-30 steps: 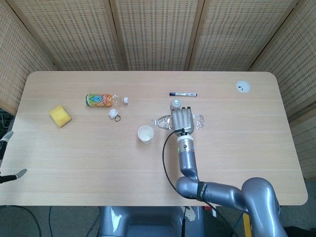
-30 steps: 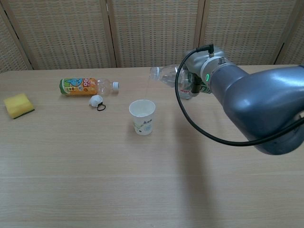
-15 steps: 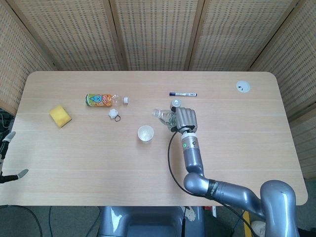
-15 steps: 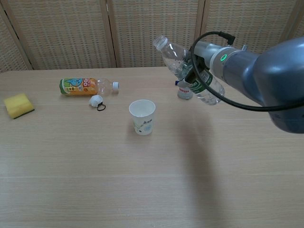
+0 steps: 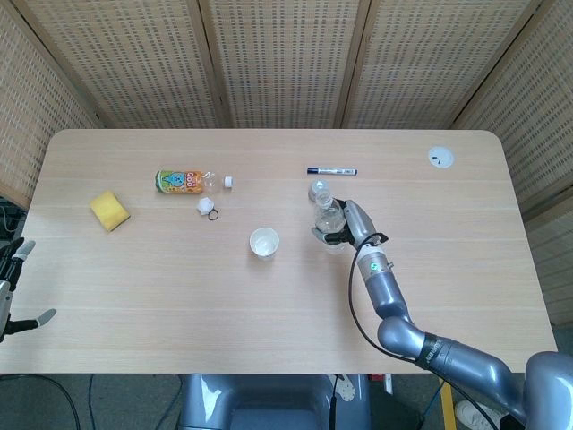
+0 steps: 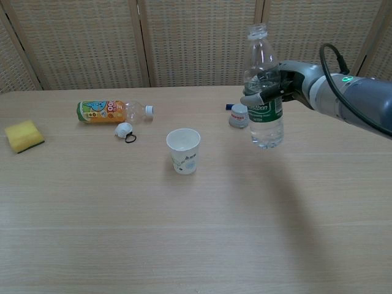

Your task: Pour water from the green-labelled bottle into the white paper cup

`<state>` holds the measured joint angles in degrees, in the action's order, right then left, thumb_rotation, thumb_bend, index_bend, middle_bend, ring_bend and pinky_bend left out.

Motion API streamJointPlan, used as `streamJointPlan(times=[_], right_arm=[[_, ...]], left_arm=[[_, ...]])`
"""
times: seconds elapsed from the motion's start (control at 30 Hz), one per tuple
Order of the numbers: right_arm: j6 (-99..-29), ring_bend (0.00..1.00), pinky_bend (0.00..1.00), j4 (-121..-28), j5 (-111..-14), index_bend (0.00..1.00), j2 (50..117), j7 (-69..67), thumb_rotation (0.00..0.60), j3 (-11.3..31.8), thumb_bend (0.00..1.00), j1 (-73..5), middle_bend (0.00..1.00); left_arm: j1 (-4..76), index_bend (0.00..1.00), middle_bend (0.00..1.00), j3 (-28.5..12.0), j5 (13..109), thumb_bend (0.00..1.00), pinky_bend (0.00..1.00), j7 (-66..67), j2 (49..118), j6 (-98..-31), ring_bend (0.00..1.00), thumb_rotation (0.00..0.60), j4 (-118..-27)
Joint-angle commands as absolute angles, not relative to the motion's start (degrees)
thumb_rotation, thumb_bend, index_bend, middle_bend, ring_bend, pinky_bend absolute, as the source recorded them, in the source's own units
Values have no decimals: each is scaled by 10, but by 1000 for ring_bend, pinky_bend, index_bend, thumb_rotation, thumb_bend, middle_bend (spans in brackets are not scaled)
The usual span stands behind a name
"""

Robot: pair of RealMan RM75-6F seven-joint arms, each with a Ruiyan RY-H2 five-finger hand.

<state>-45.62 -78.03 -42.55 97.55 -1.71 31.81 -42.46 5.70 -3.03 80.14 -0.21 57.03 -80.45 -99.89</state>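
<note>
The right hand (image 6: 278, 86) grips the uncapped green-labelled bottle (image 6: 263, 104) upright, raised above the tabletop (image 6: 184, 233), right of the white paper cup (image 6: 184, 150).

Woven rattan screens (image 5: 286, 63) back the wooden table (image 5: 134, 287).

Grey metal arm with a dark-fingered hand

The right arm (image 6: 361, 104) is smooth blue-grey metal in rounded segments, with a paler silver wrist cuff, a small green indicator light and a black cable looping along it. The right hand (image 6: 278, 90) is grey with darker fingers (image 6: 256, 98). The left hand (image 5: 11, 287) shows pale-tipped dark fingers.
</note>
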Motion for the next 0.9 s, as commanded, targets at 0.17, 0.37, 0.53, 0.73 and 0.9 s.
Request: streamJointPlan(times=[0.17,0.37,0.53,0.73,0.9], right_arm=[[-493,566,440,-679,-589,588,1041,-181,600,299,677,-388,625],[-521,566,433,-609,-629,588,1084,-208,600,273,677,-400,625],[-530,566,433,-568,-638,588,1107,-199,600,259,676,-411,625],[-525,551,433,-542,-628,588,1127,-207,600,257,676,-415,625],[-516,461,427,-535,-619,587,1132,-221,600,260,577,-416,589]], left_arm=[[59,0,0,-29,800,50,0,7,574,-801,0,600,-999],[60,0,0,-30,795,49,0,11,576,-799,0,600,-999],[61,0,0,-31,792,50,0,15,578,-797,0,600,-999],[63,0,0,-31,786,50,0,19,579,-792,0,600,-999],[63,0,0,-31,785,50,0,18,578,-792,0,600,-1000]])
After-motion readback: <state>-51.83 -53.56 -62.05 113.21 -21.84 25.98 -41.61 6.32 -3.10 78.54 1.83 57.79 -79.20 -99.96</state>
